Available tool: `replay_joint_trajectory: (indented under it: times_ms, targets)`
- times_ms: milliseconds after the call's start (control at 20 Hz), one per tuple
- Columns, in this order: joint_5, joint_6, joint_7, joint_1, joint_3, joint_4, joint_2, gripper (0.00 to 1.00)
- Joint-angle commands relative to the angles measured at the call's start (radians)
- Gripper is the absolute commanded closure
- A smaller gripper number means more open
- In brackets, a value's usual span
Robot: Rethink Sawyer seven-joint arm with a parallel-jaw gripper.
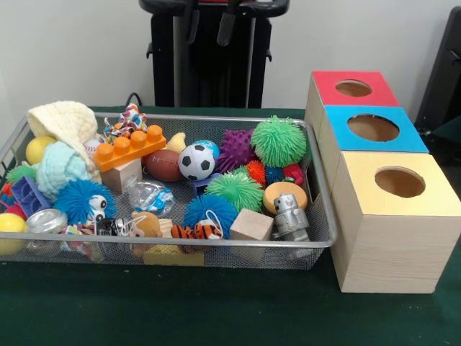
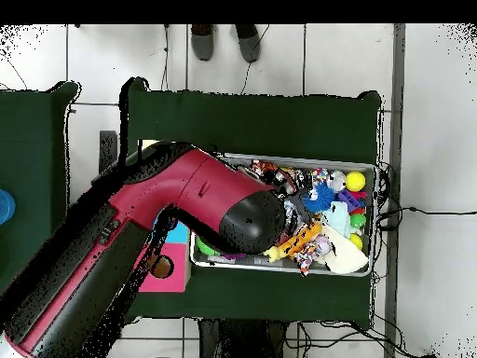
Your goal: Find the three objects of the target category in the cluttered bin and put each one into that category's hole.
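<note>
Wire bin (image 1: 216,244) on green table (image 1: 216,310), packed full with toys: soccer ball (image 1: 196,161) near the middle, orange brick (image 1: 130,148) to its left, green spiky ball (image 1: 278,141) at the back right, wooden cube (image 1: 251,224) and grey toy robot (image 1: 289,214) side by side at the front rim. Just right of the bin, three wooden boxes in a row, each with one round hole on top – red box (image 1: 328,88), blue box (image 1: 410,133), yellow box (image 1: 439,191). Nothing lifted out. In the overhead view, red arm (image 2: 177,214) stretched above one end of the bin – gripper hidden below it, open or closed impossible to tell
</note>
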Motion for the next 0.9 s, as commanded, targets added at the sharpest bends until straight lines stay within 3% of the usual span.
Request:
replay_joint_trajectory:
  times_ms: [50, 550, 900]
  targets:
    - [-0.088, -0.229, -0.006, -0.09, 0.098, -0.096, -0.049, 0.0]
    - [-0.113, -0.22, 0.036, -0.256, 0.122, -0.339, 0.025, 0.0]
    - [-0.126, -0.232, 0.088, -0.365, 0.092, -0.521, 0.073, 0.0]
